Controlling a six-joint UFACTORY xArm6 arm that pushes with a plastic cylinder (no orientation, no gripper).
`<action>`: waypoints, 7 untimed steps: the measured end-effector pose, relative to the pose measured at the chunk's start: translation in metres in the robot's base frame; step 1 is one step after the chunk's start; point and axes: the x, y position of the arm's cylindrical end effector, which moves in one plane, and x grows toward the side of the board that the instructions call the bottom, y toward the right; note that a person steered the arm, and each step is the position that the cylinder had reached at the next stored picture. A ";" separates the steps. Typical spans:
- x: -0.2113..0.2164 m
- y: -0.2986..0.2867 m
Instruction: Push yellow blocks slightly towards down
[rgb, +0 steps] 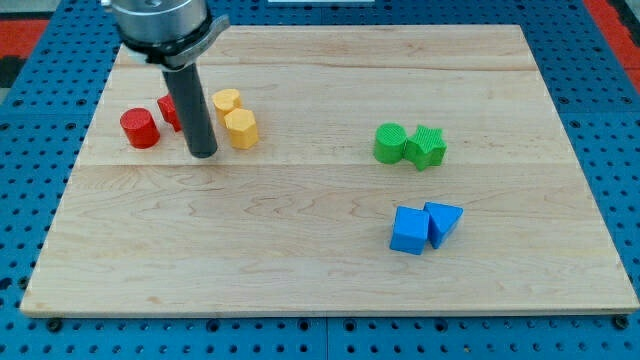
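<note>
desk (300, 280), wooden. yellow blocks: two, touching, at the view's upper left, one (241, 128) just below the other (227, 101). my tip (203, 154): just left of the lower one. hand: none fitted, state cannot be told.

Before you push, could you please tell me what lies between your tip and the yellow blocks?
Nothing: in the camera view, my tip sits just left of the yellow blocks, with only bare board between.
</note>
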 end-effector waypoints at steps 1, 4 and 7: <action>-0.007 0.056; -0.080 0.036; -0.129 0.005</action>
